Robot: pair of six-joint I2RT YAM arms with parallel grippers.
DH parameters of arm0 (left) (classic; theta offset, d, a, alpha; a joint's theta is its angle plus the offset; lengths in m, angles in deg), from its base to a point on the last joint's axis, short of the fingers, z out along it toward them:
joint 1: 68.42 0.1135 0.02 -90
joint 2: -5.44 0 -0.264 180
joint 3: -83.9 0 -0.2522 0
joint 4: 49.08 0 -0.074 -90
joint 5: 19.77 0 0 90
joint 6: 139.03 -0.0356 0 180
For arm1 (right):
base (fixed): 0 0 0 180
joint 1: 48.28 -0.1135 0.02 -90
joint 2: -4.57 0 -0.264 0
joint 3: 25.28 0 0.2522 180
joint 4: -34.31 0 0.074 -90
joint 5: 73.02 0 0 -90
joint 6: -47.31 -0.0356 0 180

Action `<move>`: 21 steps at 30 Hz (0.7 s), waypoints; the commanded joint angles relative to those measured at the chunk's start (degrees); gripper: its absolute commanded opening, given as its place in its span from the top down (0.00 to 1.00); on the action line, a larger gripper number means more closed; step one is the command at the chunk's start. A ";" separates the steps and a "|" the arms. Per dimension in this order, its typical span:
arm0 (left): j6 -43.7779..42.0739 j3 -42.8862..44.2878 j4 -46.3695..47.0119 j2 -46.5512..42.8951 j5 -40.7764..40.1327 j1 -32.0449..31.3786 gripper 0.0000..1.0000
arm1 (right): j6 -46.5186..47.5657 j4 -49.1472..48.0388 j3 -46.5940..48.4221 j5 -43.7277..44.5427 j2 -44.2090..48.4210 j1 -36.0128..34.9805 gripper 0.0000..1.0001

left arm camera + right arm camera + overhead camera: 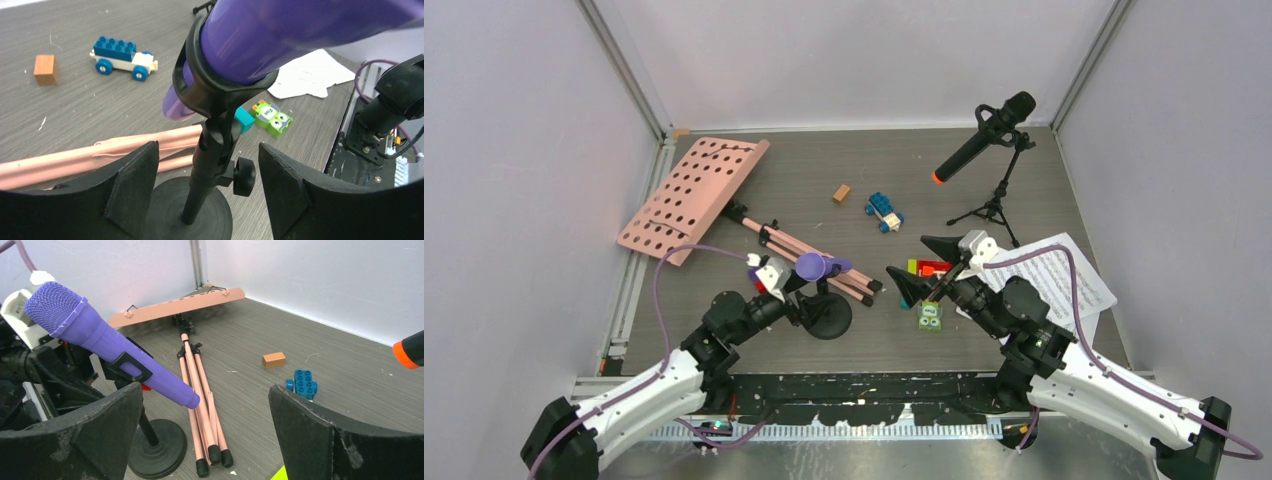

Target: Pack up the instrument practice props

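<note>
The purple-headed microphone [816, 266] sits clipped in a black round-base support [827, 315]. My left gripper [207, 160] is open, and the support's post [202, 170] stands between its jaws, untouched. My right gripper [922, 265] is open and empty, facing the microphone [100, 340]. The pink perforated holder [694, 195] lies flat at the back left, its folded tripod legs [814, 260] reaching toward the support. The black orange-tipped microphone [984, 135] stands on a black tripod support [994, 205] at the back right. White note sheets [1054, 275] lie under my right arm.
A blue toy car [883, 211] and a brown block [841, 193] lie mid-table. A green owl brick [930, 317] and red and yellow bricks [929, 267] lie by my right gripper. A teal brick [244, 120] sits beside the green owl brick. Walls enclose three sides.
</note>
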 commanded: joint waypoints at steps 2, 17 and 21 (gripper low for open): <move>-1.38 2.96 6.70 3.06 -3.33 -1.40 0.32 | -1.43 -1.13 0.38 -1.64 0.20 -0.23 0.00; -1.50 3.98 7.50 3.07 -4.43 -1.87 0.40 | -2.68 -0.09 1.92 -5.90 -2.67 -0.23 0.01; -1.24 3.90 8.31 4.20 -3.85 -1.87 0.55 | -3.24 0.51 2.14 -6.05 -2.38 -0.23 0.00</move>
